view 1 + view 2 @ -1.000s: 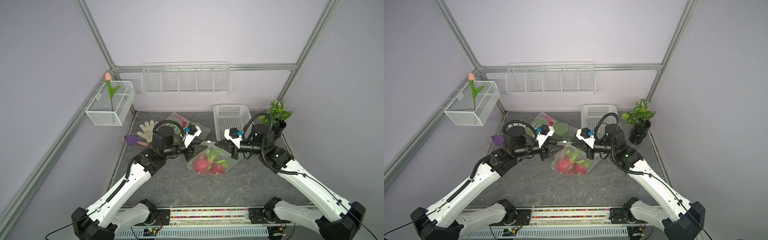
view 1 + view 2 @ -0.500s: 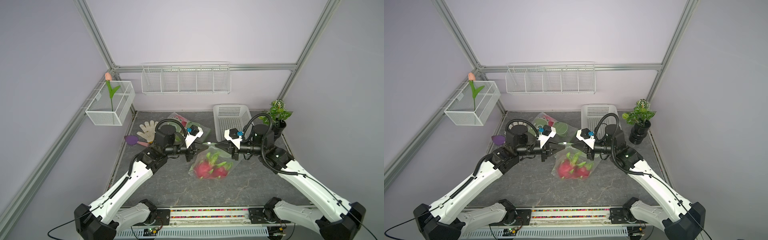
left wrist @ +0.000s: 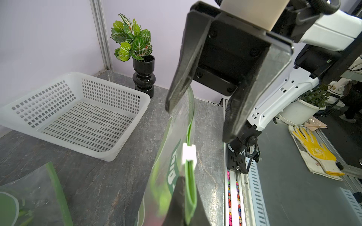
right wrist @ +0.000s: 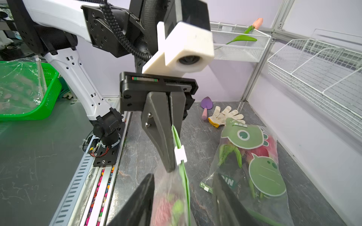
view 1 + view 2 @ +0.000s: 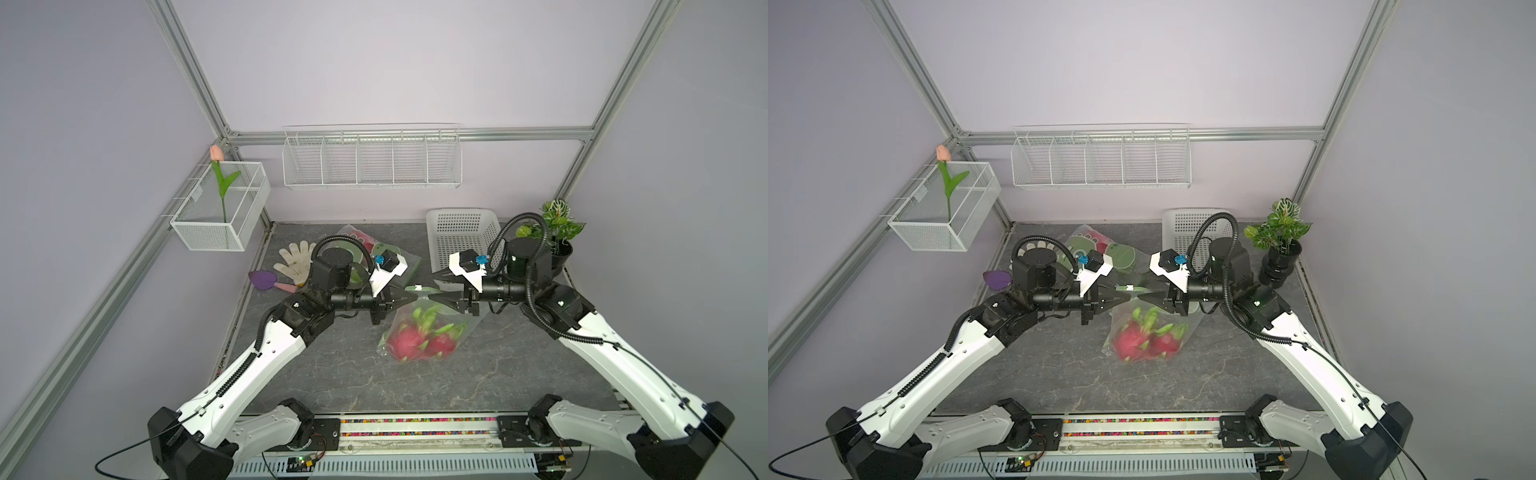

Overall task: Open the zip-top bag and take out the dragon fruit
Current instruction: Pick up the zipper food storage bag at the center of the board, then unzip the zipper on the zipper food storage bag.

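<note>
Opening step, judged: zip-top bag (image 5: 432,324) hangs under both tools, dragon fruit (image 5: 411,343) slumped inside below the tips; left gripper (image 4: 170,167) clenched on the green zip strip, right gripper (image 3: 197,123) released astride it; next move likely a pinch on the white slider (image 3: 189,153) between them.

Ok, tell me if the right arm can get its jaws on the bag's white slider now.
Probably yes. The right gripper has its jaws open, facing the white slider on the top edge of the zip-top bag, with nothing between. The left gripper pinches that edge beyond the slider.
</note>
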